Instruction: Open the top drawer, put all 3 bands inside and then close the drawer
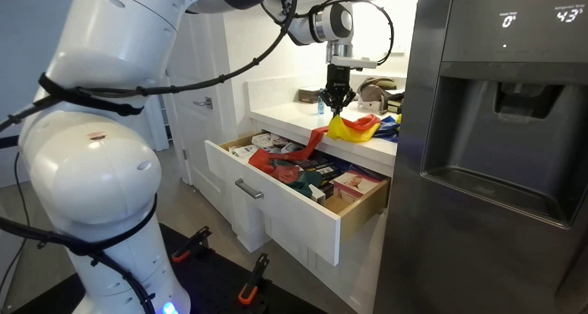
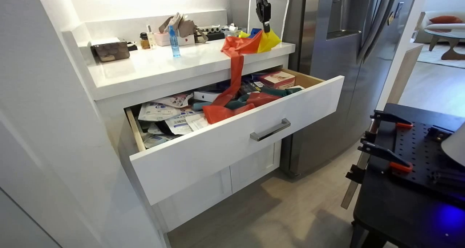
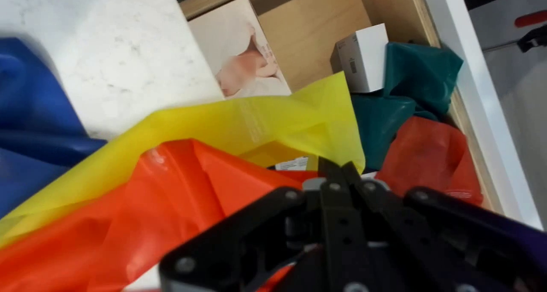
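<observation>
Black gripper (image 3: 340, 166) closest of all in the wrist view, with thin fingers (image 3: 337, 206) squeezed right together. Nipped at the tips: a corner of the yellow band (image 3: 222, 121), pulled up like a little tent at the front edge of the countertop (image 3: 141, 69), near the end by the fridge (image 1: 459, 249). Looks thin, floppy, very light and safe to drop. Likely to stretch and snap back, so best moved slowly. Could slip free from such a small pinch. Better to grab a fat fold near the middle and bring more along at once.

Right beside the yellow, red band (image 3: 145, 210), soft and stretchy too by the look of things. Partly up on the countertop, then down over the front edge and into the pulled-out top drawer (image 2: 218, 150). Maybe nipped as well; hard to tell. Good to take by the bunched part on top, then drop in.

Farther off toward the fridge, blue strip (image 3: 38, 99) of much the same stuff. Maybe part of the job, maybe not; easy to snag.

Lower down, near the drawer's front wall, green strip (image 3: 421, 76) and another red piece (image 3: 431, 159), maybe more of the red band. For closing, just a push on the drawer's flat front, after tucking every floppy end inside.
</observation>
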Tool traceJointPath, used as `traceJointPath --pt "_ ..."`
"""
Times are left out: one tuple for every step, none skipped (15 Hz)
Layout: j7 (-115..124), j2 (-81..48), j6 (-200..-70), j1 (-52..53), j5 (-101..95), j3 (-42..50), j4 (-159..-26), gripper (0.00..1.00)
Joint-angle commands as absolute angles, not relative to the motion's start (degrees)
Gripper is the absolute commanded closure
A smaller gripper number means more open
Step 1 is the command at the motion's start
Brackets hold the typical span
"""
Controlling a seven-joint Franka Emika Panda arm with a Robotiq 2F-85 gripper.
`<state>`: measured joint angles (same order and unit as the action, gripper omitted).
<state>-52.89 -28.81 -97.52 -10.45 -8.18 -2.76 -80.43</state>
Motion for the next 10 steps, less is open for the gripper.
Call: traceJointPath --pt "-56.22 -19.14 -101.43 -8.27 -7.74 -3.59 -94.33 1.0" --pt "-56.43 -17.26 -102.04 -7.56 -7.52 -3.98 -97.08 1.0" --pt "-56.98 -15.35 -102.47 -6.84 -7.08 -4.45 -99.9 1.0" --pt "-57.14 -13.34 -103.18 -5.98 -6.71 -4.93 -102.78 1.0" --pt "-57.13 -11.37 -104.01 -5.04 -6.33 -5.38 -105.72 1.0" --pt "-57.17 -9.4 -104.87 -4.02 -6.0 -5.96 -108.6 1.0" --pt "-57.12 -7.36 -105.86 -2.93 -5.64 -6.5 -111.62 1.0" --pt "-56.58 -5.31 -107.43 -1.68 -5.18 -7.06 -114.73 1.0" --pt "-55.84 -3.26 -109.55 -0.36 -4.7 -7.66 -117.92 1.0" --pt "-54.87 -1.42 -113.18 1.07 -4.61 -8.22 -121.13 1.0"
